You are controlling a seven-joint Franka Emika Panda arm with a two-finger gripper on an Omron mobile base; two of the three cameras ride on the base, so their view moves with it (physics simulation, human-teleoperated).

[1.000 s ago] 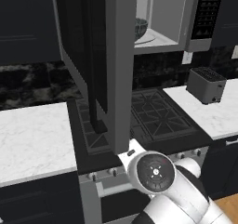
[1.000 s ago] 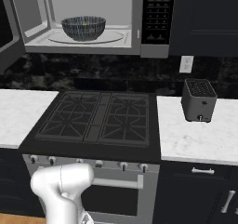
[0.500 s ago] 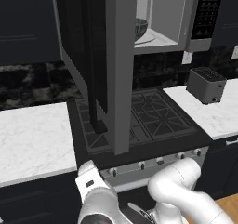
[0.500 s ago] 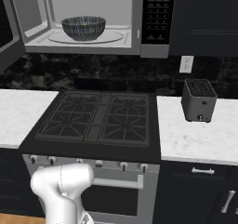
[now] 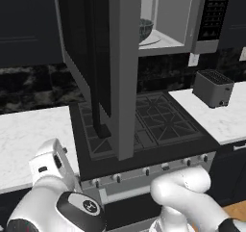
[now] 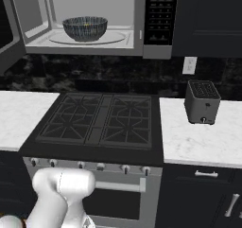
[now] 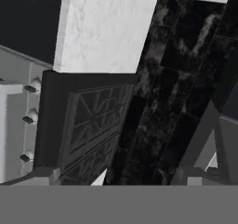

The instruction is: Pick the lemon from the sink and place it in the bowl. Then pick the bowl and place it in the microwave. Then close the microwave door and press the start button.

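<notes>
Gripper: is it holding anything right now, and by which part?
No: the gripper is empty. The bowl sits inside the microwave, whose door stands open; the hand view looks at the stove.

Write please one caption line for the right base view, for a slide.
The bowl sits inside the open microwave above the stove, with a toaster on the right counter.

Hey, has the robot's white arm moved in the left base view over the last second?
Yes. The white arm has swung left across the front of the black stove, from the lower right to the lower left corner.
</notes>
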